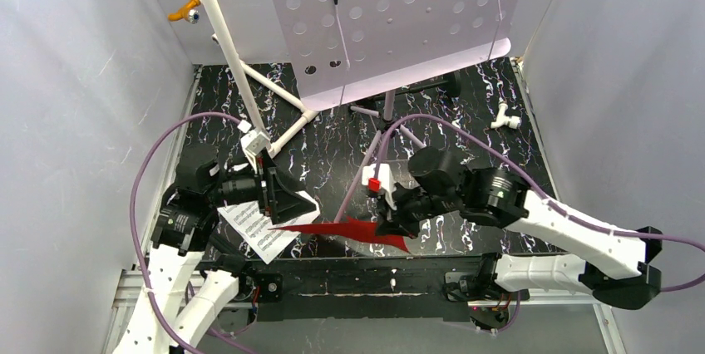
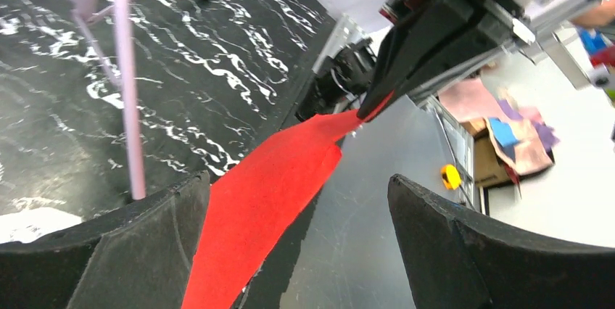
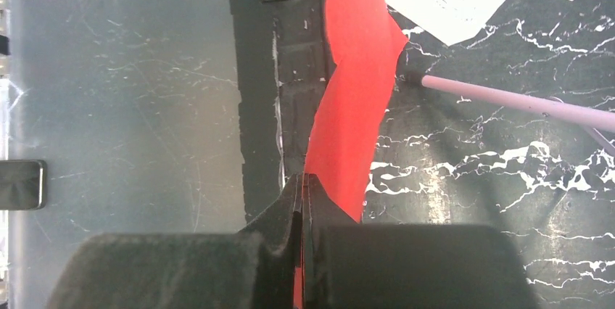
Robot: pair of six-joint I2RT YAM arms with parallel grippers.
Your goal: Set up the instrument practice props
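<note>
The lilac perforated music stand (image 1: 391, 22) rises at the back on tripod legs (image 1: 359, 173). My right gripper (image 1: 389, 225) is shut on one end of the red music sheet (image 1: 345, 233), held well above the front of the table; the sheet also shows in the right wrist view (image 3: 355, 99) and the left wrist view (image 2: 261, 207). My left gripper (image 1: 287, 203) is open, its jaws set either side of the sheet's other end, apart from it. The white music sheet (image 1: 258, 233) lies flat under the left gripper. The microphone is out of view.
A white PVC pipe frame (image 1: 241, 71) slants from the back left across the black marbled mat (image 1: 465, 113). A small white pipe fitting (image 1: 505, 118) lies at the back right. Grey walls close both sides. The mat's front edge (image 1: 374, 267) runs just beyond the sheets.
</note>
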